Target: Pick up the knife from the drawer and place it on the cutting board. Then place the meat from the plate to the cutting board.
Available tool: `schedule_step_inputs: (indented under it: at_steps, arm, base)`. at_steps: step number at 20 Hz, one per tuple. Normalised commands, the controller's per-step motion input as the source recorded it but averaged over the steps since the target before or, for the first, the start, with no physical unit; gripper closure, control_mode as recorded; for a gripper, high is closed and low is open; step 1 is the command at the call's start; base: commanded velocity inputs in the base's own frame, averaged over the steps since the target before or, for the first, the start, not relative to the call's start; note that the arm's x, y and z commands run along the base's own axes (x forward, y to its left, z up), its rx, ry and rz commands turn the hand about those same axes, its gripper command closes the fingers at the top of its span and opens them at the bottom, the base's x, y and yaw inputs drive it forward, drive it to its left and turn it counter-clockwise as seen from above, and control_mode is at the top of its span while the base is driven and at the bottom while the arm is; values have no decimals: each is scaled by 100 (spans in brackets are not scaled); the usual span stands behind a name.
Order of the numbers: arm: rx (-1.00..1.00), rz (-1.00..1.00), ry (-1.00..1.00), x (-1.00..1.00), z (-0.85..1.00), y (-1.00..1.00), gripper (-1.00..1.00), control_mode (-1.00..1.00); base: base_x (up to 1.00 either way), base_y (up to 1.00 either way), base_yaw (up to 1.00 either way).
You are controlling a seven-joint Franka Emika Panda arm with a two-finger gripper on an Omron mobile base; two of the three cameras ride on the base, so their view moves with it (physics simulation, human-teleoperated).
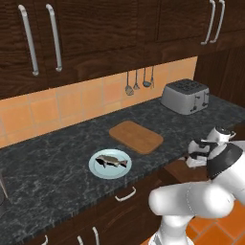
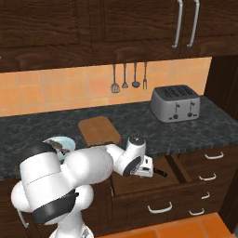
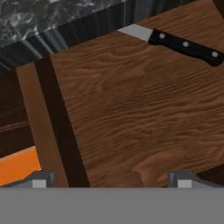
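The dark speckled stone bench (image 1: 57, 158) runs under dark wooden wall cabinets (image 1: 95, 33) with long silver handles. Below its front edge stands one open dark brown wooden drawer (image 2: 144, 179) with a lighter flat floor. On the bench sit one silver four-slot toaster (image 2: 175, 103), one flat light-brown wooden cutting board (image 1: 136, 136) with rounded corners, and one round pale blue plate (image 1: 95, 171) near the board, not touching it. Four small grey utensils (image 2: 129, 78) hang on the tiled wall.

The white arm reaches low over the drawer, and its claw (image 3: 111, 179) hangs above the drawer floor with the jaws spread wide and nothing between them.

One slim knife (image 3: 177, 41) with a black riveted handle and silver pointed blade lies flat on the drawer floor toward the back, its tip pointing under the bench edge, well apart from the fingertips (image 3: 41, 179).

It is likely light, stiff and thin, and the smooth blade would probably slip. The handle is the better hold, pinched across its width near the middle so it stays level.

One small elongated brown and whitish piece of meat (image 1: 113, 161), fish-like in shape, lies on the plate; it looks light and perhaps soft, best taken across its middle.
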Motion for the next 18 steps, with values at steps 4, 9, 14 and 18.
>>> schedule_step_inputs:
  at_steps: [4, 9, 14, 18]
  arm:
    - [2, 1, 0, 3, -36, -30, -100, -100]
    - [2, 0, 0, 0, -28, -17, -100, -100]
    - [1, 0, 1, 15, -19, -7, -100, -100]
    - [0, 1, 2, 16, -25, -13, -100, -100]
  base:
    - [0, 0, 0]
    - [0, 0, 0]
    - [0, 0, 0]
    - [0, 0, 0]
